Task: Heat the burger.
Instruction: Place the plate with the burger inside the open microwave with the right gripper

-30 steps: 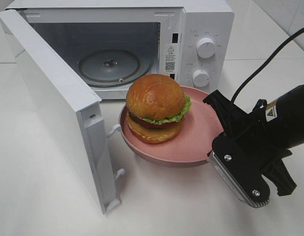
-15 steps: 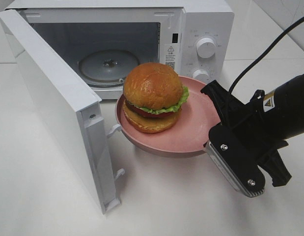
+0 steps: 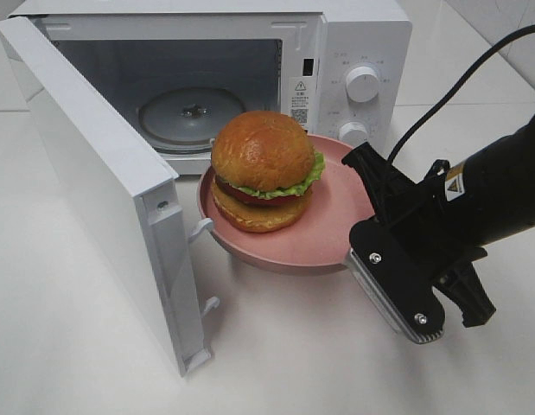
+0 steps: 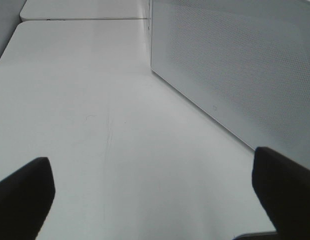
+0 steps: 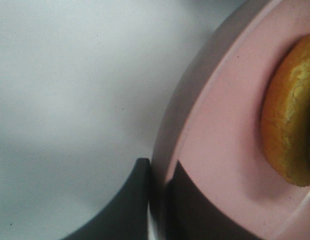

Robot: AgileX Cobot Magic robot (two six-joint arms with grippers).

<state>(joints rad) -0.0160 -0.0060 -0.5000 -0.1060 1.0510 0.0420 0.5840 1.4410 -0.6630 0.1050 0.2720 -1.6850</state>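
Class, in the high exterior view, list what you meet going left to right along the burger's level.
Open microwave door → burger → right gripper, clamped on the pink plate at its rim.

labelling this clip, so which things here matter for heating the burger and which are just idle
In use: burger; pink plate under it; right gripper, shut on its rim; microwave, door open.
Idle: left gripper, open above the table.

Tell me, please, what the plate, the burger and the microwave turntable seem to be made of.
The plate: probably matte plastic; even pink, dull sheen.
The burger: glossy bun with uniform shine, possibly a replica; unsure.
The turntable: likely glass; translucent, reflective.
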